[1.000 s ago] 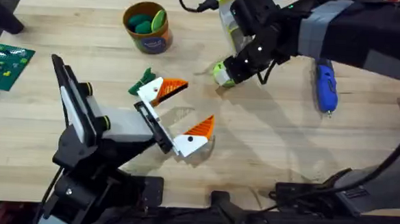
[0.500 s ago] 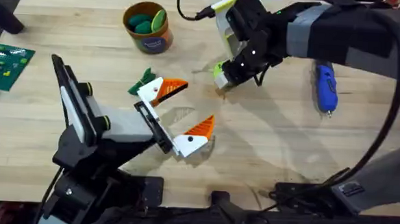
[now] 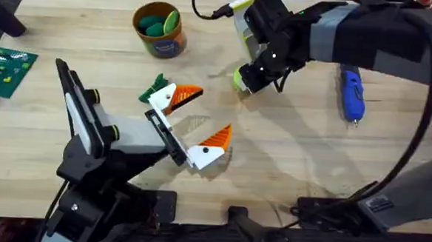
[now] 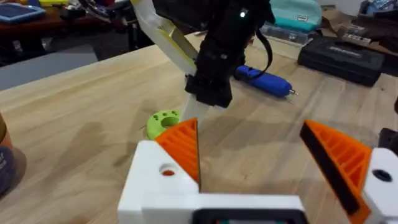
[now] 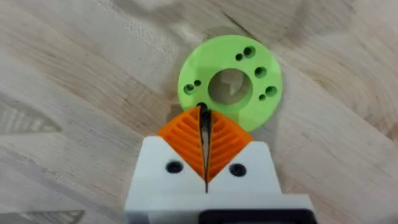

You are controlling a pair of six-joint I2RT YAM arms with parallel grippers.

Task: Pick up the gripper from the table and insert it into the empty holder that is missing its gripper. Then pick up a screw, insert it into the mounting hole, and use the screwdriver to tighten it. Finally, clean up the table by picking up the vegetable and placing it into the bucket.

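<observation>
Right gripper (image 5: 204, 144) sits pinched shut over the lime-green ring disc (image 5: 230, 83) at upper centre, left gripper (image 4: 261, 163) gapes empty, and I judge little done: open gripper (image 3: 174, 96) left of centre, vegetable (image 3: 154, 86) beside it, screwdriver (image 3: 351, 91) untouched at right.

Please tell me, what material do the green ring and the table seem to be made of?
The green ring looks like matte plastic, possibly printed: even lime colour, no shine, clean round holes. The table looks like light wood, probably butcher block: grain lines and joined strips show, with a smooth, low-gloss finish. The right gripper, fingers shut, touches the ring's edge with ribbed orange pads that may be rubbery, though this cannot be confirmed.
</observation>
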